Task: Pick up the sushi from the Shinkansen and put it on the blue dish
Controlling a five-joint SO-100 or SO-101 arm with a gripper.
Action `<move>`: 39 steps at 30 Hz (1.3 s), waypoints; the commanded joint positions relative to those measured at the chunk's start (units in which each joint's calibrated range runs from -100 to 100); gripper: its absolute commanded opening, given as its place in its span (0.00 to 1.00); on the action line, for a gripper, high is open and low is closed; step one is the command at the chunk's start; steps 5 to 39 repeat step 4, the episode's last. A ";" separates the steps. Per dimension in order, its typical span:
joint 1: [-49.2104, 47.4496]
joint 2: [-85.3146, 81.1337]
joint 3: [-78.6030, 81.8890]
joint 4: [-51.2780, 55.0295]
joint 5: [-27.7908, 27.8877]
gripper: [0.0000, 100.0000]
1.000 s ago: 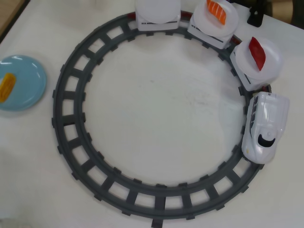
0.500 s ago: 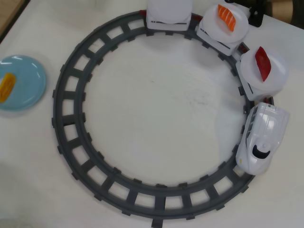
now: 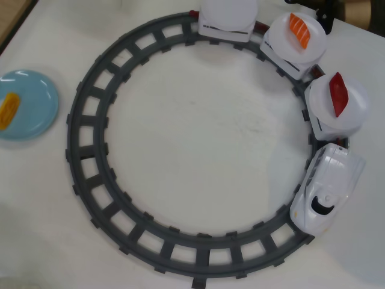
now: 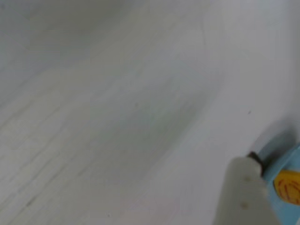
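Observation:
The yellow-orange sushi (image 3: pixel 8 111) lies on the round light-blue dish (image 3: pixel 33 99) at the table's left edge in the overhead view. The white Shinkansen engine (image 3: pixel 328 186) stands on the right side of the track and pulls cars topped with white plates. The wrist view shows one white finger (image 4: pixel 243 192) of my gripper at the bottom right. Just beyond it are the dish's rim (image 4: pixel 281 161) and the sushi (image 4: pixel 288 185). The finger holds nothing that I can see. The second finger is out of frame. My arm does not show in the overhead view.
A grey circular track (image 3: pixel 90 114) fills the white table. One car's plate (image 3: pixel 227 12) at the top is bare. Another plate carries an orange piece with white stripes (image 3: pixel 299 30), and a third carries a dark red piece (image 3: pixel 338 93). A dark object (image 3: pixel 328 15) sits at the top right.

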 commanded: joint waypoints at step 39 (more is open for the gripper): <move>0.15 -0.20 1.57 0.05 0.31 0.15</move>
